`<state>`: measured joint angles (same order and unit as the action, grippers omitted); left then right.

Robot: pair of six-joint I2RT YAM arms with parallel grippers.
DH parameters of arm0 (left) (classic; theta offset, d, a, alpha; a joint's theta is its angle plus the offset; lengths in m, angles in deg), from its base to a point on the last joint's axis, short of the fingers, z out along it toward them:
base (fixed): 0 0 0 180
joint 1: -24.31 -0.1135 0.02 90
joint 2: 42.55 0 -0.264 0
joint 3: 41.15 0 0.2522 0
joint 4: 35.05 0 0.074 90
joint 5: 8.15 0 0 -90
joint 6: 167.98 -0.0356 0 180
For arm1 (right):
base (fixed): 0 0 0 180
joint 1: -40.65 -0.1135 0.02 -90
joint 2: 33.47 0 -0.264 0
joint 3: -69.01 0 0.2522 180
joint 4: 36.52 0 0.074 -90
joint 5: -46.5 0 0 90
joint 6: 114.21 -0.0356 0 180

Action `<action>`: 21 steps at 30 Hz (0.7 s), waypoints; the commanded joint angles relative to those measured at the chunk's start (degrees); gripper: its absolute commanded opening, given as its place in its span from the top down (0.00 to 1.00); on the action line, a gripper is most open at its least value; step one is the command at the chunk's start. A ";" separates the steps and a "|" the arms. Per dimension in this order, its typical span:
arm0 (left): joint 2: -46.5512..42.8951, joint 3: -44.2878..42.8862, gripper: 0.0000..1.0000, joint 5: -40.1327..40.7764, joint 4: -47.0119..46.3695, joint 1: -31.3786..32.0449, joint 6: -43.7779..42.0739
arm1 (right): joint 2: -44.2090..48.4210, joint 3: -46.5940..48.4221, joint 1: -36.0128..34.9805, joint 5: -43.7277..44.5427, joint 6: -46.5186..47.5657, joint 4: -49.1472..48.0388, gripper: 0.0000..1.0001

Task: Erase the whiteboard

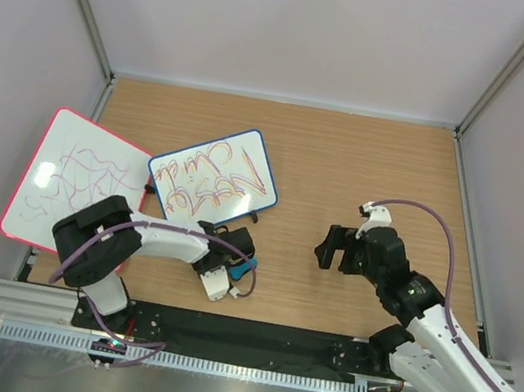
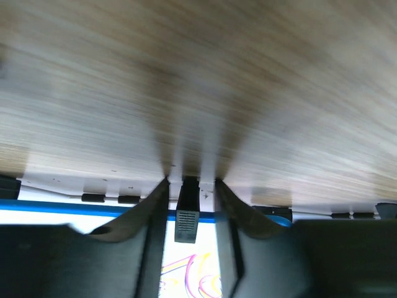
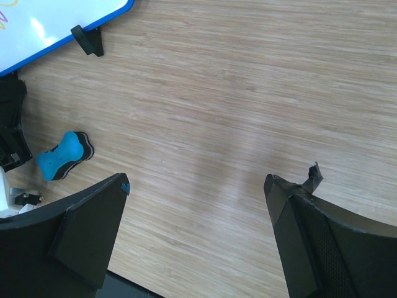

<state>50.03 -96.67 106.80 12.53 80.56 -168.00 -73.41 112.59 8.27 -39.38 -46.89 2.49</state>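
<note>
Bright even light, soft shadows on table (image 3: 205,93), left wrist view motion-blurred, glare on whiteboard (image 3: 62,18)

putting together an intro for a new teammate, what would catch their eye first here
Two scribbled boards on the left: the blue board with red and purple writing, the pink board with purple lines beside it. A small blue eraser lies on the table near the blue board's near corner. On the right, the right gripper hangs wide open above bare wood.
</note>
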 commanded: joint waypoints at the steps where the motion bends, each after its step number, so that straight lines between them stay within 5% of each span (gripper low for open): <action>1: -0.99 -0.86 0.61 -2.19 2.39 0.53 4.14 | -0.66 2.70 0.13 -2.10 0.26 -1.09 0.00; 5: -4.94 -1.92 0.44 -3.15 2.39 0.53 6.17 | -2.50 3.05 0.13 -3.41 2.01 -2.23 0.00; 10: -12.32 -3.24 0.43 -4.90 3.26 0.53 10.20 | -7.42 6.38 0.13 -10.07 8.42 -2.05 0.00; 17: -21.80 -11.41 0.44 -11.66 11.96 0.27 31.37 | -16.82 11.56 -0.75 -24.23 15.19 -9.34 0.04; 21: -27.51 -15.10 0.40 -15.18 13.72 -4.89 44.19 | -21.30 17.97 -4.34 -28.54 25.20 -9.09 0.04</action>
<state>27.06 -108.56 96.41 22.13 79.62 -137.64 -93.19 124.16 6.15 -60.47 -31.13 -2.97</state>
